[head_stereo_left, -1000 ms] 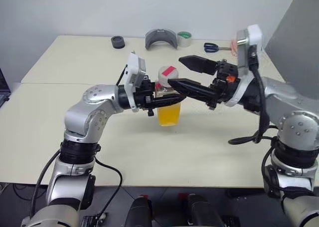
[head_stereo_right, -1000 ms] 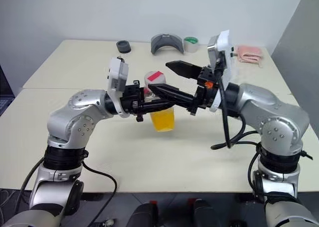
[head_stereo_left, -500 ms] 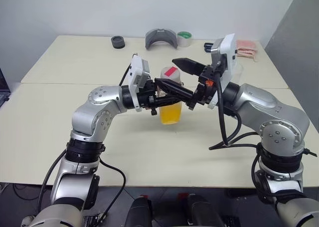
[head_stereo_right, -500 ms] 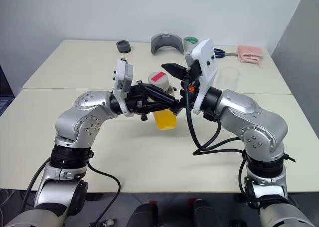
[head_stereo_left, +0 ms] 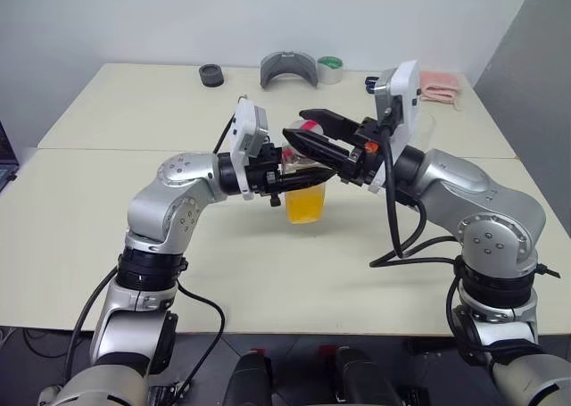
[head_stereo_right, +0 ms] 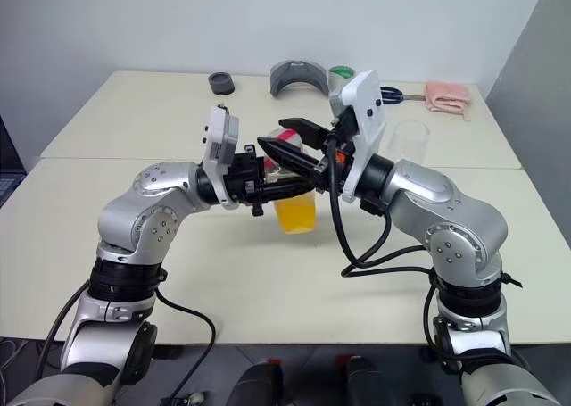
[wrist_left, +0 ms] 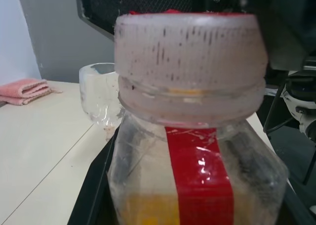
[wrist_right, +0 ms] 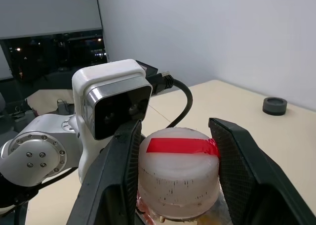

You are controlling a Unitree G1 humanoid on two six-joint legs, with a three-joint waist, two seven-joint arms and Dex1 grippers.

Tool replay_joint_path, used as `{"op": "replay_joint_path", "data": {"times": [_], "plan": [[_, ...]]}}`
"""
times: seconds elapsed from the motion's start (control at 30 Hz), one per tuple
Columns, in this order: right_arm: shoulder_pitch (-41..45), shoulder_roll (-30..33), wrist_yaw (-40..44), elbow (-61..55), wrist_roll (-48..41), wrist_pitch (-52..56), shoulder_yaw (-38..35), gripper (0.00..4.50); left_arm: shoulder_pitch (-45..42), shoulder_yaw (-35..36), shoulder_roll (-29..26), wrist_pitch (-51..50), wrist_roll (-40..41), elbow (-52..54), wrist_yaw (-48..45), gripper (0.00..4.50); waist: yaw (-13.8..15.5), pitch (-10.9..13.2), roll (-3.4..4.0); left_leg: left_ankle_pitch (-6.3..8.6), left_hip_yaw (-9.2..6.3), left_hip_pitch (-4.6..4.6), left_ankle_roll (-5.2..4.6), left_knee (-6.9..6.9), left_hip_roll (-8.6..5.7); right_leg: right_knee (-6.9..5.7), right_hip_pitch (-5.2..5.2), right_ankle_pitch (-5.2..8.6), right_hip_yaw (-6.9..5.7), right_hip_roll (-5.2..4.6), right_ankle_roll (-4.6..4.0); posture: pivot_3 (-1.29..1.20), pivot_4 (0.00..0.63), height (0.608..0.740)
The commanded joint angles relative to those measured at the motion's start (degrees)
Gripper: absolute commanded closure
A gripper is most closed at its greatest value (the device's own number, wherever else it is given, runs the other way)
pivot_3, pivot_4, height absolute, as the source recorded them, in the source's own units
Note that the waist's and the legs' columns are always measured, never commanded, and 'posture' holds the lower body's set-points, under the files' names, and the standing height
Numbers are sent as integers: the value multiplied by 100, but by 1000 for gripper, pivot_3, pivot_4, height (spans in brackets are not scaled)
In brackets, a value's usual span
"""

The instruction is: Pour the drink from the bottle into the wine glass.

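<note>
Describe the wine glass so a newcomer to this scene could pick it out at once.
Start at the cream table and look to its far right part, behind the right arm's white wrist block. The wine glass stands there, nearer than the pink cloth at the back edge. Among the opaque things around it, it alone is clear, with an empty rounded bowl.
</note>
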State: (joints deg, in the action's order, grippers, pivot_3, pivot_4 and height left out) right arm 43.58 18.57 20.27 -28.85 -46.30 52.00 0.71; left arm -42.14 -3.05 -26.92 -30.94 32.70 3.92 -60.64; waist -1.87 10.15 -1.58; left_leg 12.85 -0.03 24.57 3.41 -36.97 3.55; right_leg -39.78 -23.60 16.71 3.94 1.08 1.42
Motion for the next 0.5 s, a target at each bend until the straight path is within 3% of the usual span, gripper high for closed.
{"op": "replay_joint_path", "data": {"times": [0.03, 0.27, 0.5], "plan": [[72, 80, 244, -127, -175, -101, -119, 2656, -206, 87, -20, -49, 166, 263, -53, 2675, 0, 0, 0, 0, 0, 0, 0, 0, 0, 0, 0, 0, 0, 0, 0, 0, 150, 740], [415, 856, 2026, 377, -901, -127, -330, 2656, -160, 131, -349, -965, 1046, 1149, -478, 2675, -12, 1, 0, 0, 0, 0, 0, 2, 1, 4, 1, 0, 0, 0, 0, 0, 150, 740], [1207, 1052, 3841, 1290, -961, -224, 114, 2656, -230, 292, -466, -1666, 1789, 1566, -288, 2675, -12, 2, 1, 0, 0, -9, -1, -1, 2, -2, 6, 1, 0, 4, 1, 0, 150, 740]]}}
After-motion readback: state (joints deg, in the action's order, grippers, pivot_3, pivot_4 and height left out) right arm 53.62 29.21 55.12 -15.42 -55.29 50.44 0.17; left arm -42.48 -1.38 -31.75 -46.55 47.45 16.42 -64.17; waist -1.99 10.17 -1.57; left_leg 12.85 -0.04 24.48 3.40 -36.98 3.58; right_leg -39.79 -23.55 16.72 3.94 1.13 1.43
